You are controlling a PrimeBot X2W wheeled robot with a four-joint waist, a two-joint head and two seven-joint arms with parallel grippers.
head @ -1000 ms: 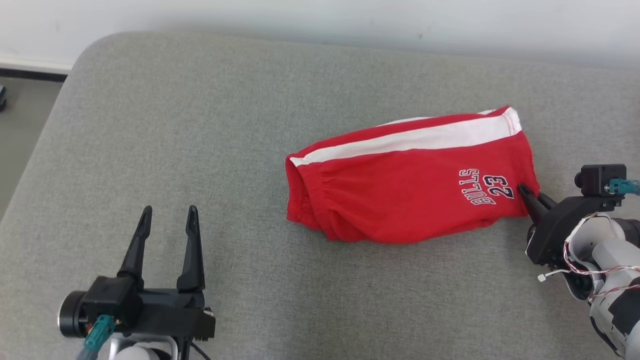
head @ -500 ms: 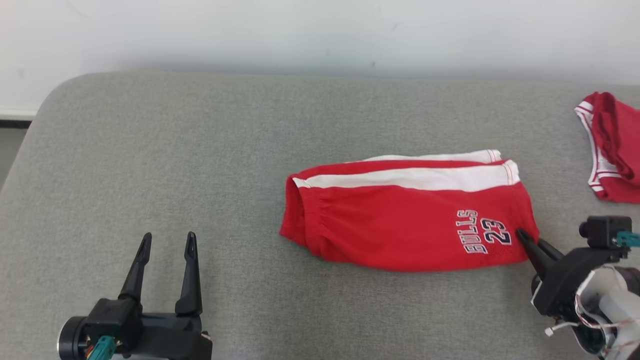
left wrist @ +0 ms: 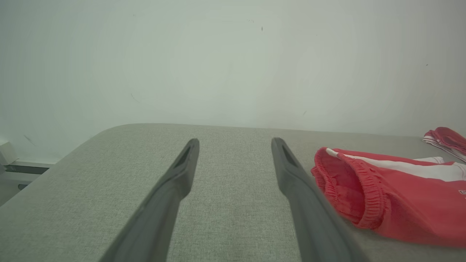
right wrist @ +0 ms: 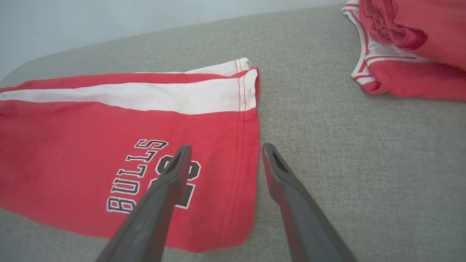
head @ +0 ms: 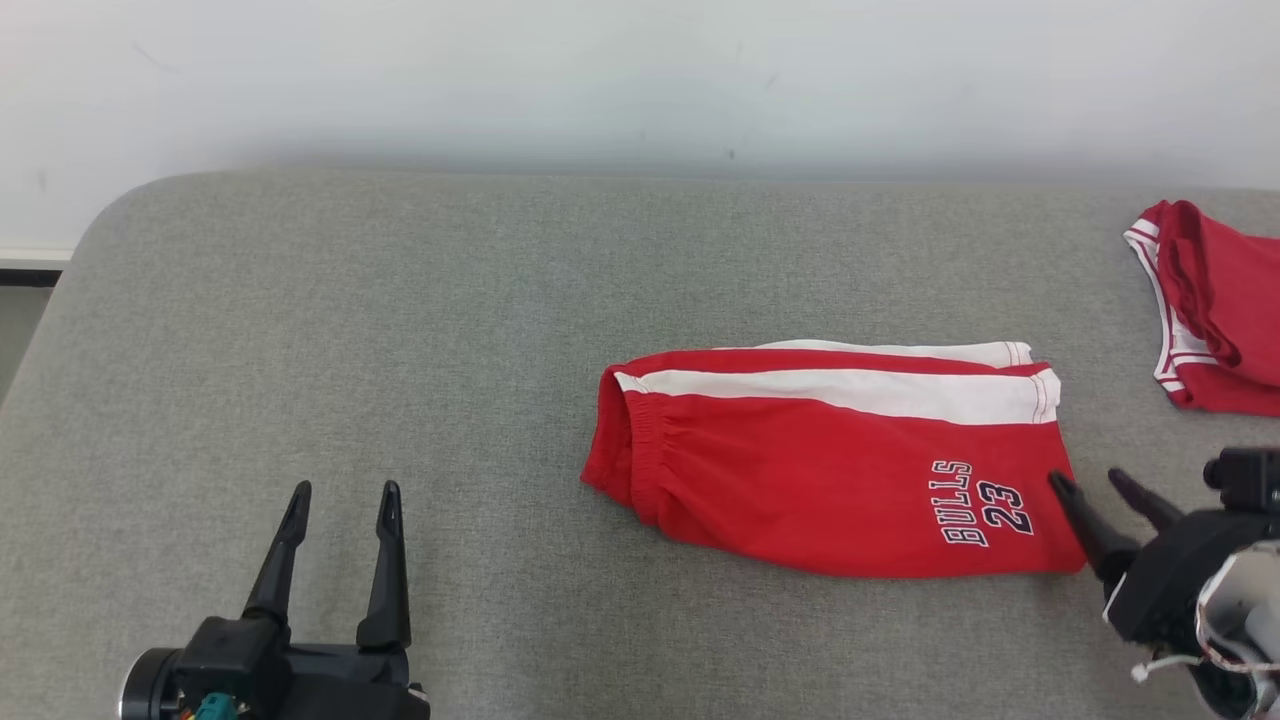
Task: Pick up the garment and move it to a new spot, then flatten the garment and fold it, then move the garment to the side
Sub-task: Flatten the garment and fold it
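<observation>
The red basketball shorts lie folded flat on the gray padded surface. They have a white side stripe along their far edge and "BULLS 23" printed near the leg hem. The leg hem lies at the right claw and the elastic waistband points toward the left claw's side.

The right claw's fingers are spread wide with nothing gripped between them. In the right wrist view, this claw straddles the hem of the shorts. Its left finger hangs over the "23" print, and its right finger hangs over bare gray fabric just beside the hem. I cannot tell whether the left fingertip touches the cloth. Ahead of the claw the hem runs straight away to the white stripe.

A second red garment with white trim lies bunched ahead and to the right of this claw, well apart from the shorts. In the head view this garment sits beyond the right claw, near the far edge of the surface.

The left claw also has its fingers spread wide and holds nothing. It is above bare gray surface, and the shorts lie ahead and off to its right, clear of it. In the left wrist view, the gathered waistband of the shorts shows just right of that claw's right finger. The mouth of the shorts faces the claw. A pale wall rises beyond the far edge of the surface.
</observation>
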